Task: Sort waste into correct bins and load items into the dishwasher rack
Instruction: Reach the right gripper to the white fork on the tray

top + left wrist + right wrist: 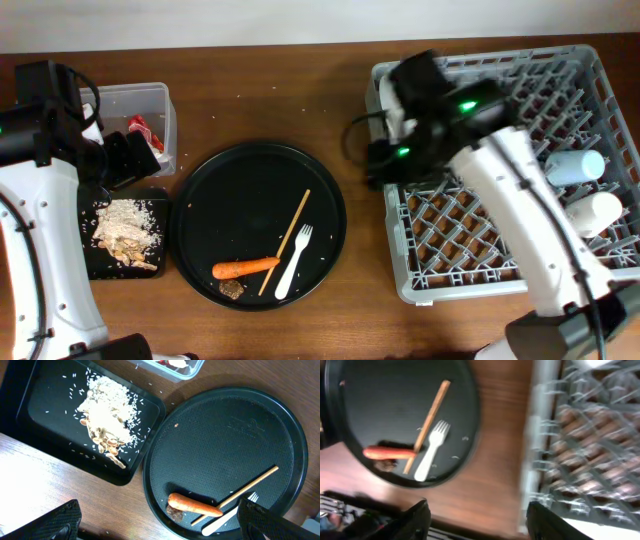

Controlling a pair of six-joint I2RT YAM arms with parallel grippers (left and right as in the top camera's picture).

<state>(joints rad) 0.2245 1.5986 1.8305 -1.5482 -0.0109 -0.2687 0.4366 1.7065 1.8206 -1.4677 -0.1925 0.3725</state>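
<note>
Orange carrot (pixel 245 268) and white fork (pixel 295 262) wait on the round black tray (pixel 215 190); right of it the rack (pixel 450 230) has a blue cup (pixel 575 165) and a cream cup (pixel 592 212); left of it, red wrapper (pixel 143 132) and food scraps (pixel 125 225) are in bins; left gripper (pixel 160 521) gapes wide and right gripper (pixel 475 525) is part open, both holding nothing.

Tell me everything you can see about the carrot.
The carrot is orange, smooth and tapered. It lies flat near the edge of the round black tray, thin end meeting the wooden stick, a small brown bit beside its thick end. It is not held.
</note>
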